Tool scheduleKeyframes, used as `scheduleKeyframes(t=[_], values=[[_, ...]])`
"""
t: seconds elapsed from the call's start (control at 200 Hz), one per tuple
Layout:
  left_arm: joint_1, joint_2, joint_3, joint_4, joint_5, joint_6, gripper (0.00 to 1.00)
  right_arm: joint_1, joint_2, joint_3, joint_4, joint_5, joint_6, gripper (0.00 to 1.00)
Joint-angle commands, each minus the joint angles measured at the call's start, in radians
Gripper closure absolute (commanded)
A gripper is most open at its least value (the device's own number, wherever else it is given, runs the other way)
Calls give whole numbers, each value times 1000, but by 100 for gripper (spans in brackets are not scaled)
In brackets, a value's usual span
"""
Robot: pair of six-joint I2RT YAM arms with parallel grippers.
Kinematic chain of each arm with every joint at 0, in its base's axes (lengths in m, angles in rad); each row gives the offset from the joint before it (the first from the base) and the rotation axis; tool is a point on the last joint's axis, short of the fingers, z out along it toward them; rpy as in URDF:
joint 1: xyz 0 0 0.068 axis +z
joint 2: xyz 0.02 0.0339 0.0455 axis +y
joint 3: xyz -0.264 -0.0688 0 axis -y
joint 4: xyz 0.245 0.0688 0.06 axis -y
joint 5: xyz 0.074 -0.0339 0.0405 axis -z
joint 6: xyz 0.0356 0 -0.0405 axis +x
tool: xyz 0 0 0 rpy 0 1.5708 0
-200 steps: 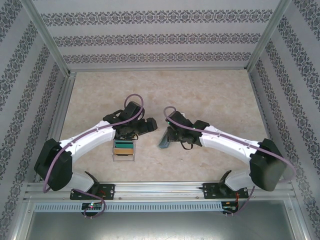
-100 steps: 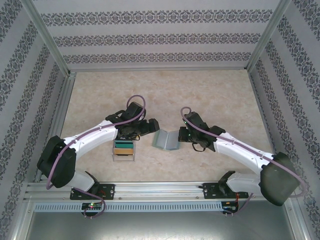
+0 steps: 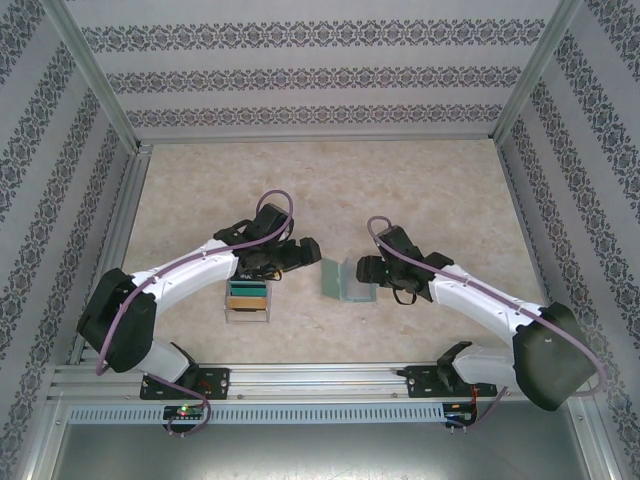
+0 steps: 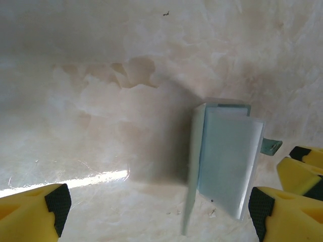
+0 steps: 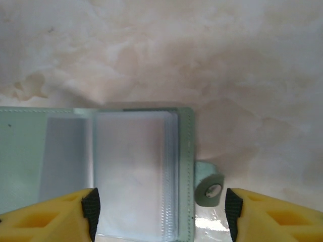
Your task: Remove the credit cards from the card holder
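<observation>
Both arms come in from the bottom of the top view and bend toward the middle. The left arm (image 3: 190,270) sweeps up from the lower left with its wrist turned to the right, and the left gripper (image 3: 303,252) sits just left of centre. The right arm (image 3: 480,300) mirrors it from the lower right, and the right gripper (image 3: 366,268) sits just right of centre, slightly lower. The two grippers face each other, near but apart. In the left wrist view the left fingers (image 4: 30,214), yellow with black pads, sit at the bottom corners, spread wide. In the right wrist view the right fingers (image 5: 45,219) also stand apart along the bottom edge.
</observation>
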Motion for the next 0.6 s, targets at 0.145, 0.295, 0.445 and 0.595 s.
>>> scheduleKeyframes(t=[0.145, 0.295, 0.445, 0.595], values=[[4, 26, 38, 18, 27, 12, 7, -21, 85, -56, 32, 28, 23, 35], [1, 36, 47, 14, 34, 18, 7, -50, 131, -57, 66, 30, 2, 45], [1, 40, 55, 7, 36, 25, 7, -73, 137, -61, 112, 15, -45, 54], [-1, 52, 67, 2, 35, 33, 7, -94, 148, -55, 158, -68, -100, 88]])
